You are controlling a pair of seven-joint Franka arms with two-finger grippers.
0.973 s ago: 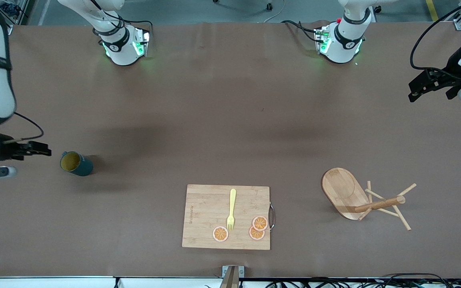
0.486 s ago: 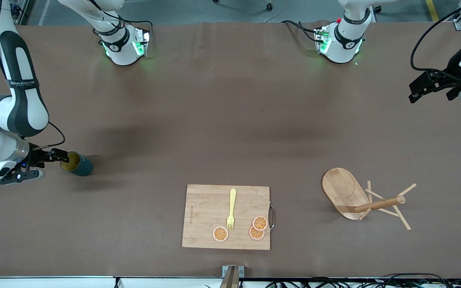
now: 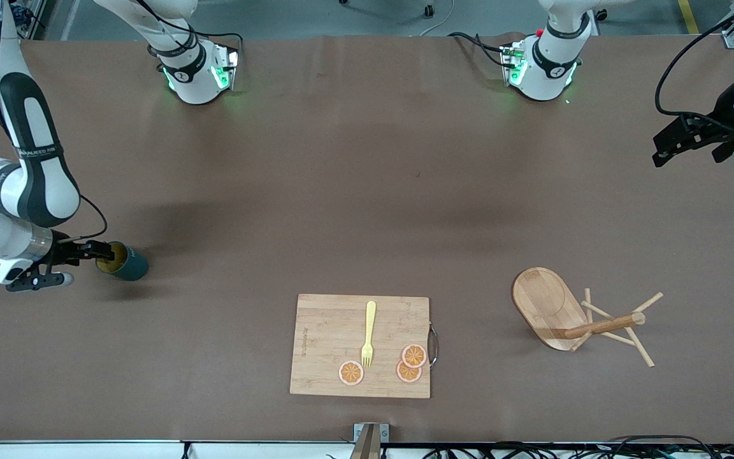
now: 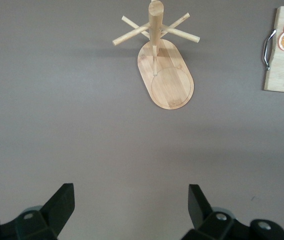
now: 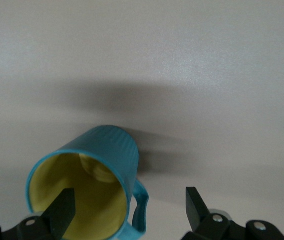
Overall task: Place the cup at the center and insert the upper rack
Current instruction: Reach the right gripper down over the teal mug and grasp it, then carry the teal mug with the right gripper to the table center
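Straddling the rim of the teal cup (image 3: 122,261), standing upright near the table's right-arm end, the right gripper (image 3: 100,254) has advanced, one open finger now inside. The left gripper (image 3: 679,141) is waiting open, holding nothing; the mug tree (image 3: 571,315) is standing upright.

Cup (image 3: 122,261) stands upright at the right arm's end of the table (image 3: 354,191). Right gripper (image 3: 100,252) is at its mouth, one finger inside the cup, the other outside by the handle, jaws apart.

Cutting board (image 3: 322,357) sits mid-table, nearest the front camera. On it: a fork (image 3: 368,334) and three orange slices (image 3: 351,373).

Upper rack (image 3: 571,315) stands upright toward the left arm's end, base flat on the table, pegs up in the air.

Left gripper (image 3: 673,141) hangs spread over that end, well apart from the rack.
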